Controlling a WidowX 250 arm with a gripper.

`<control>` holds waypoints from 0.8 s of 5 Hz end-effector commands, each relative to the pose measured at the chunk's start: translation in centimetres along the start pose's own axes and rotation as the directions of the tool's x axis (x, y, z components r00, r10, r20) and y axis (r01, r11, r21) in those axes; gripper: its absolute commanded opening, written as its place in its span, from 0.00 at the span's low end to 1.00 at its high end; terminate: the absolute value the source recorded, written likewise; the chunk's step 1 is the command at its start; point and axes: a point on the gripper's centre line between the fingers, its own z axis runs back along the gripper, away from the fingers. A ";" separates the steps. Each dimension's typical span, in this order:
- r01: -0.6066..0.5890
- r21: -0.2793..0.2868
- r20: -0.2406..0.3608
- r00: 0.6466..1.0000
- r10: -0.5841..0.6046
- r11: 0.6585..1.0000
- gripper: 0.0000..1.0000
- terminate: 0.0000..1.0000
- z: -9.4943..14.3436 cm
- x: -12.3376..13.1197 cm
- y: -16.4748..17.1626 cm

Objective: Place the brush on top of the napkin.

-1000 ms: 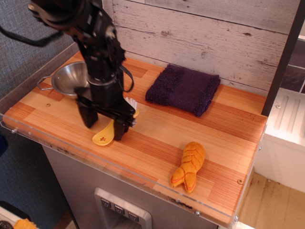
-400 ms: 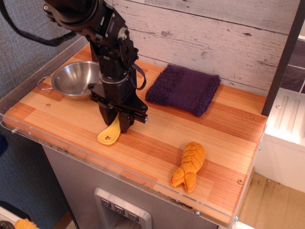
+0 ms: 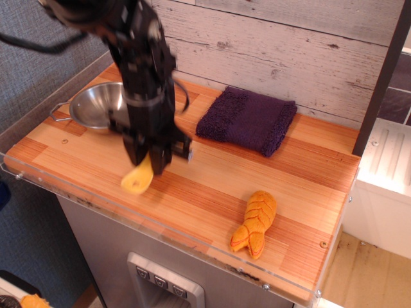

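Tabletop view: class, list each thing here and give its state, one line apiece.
Gripper: shut on the brush.
Brush: held in the gripper, handle hanging down, blurred.
Napkin: folded, lying flat, nothing on it.
Bowl: upright, looks empty.
Shrimp toy: lying on the table, untouched.

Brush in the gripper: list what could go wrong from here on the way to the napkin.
1. The gripper seems to pinch the brush near one end, the yellow handle hanging out below; it could swivel or slip free during the carry.
2. The frame is motion-blurred, so the arm looks to be moving fast; a jolt might shake the brush loose.
3. The napkin is thick and soft; a tilted release may roll the brush off onto the table.
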 end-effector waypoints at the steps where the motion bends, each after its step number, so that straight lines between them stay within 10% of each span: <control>1: 0.034 -0.023 0.106 0.994 -0.032 0.999 0.00 0.00 3.6 4.9 -2.4; 4: -0.066 -0.040 0.082 0.994 0.069 0.997 0.00 0.00 -0.1 11.7 -5.1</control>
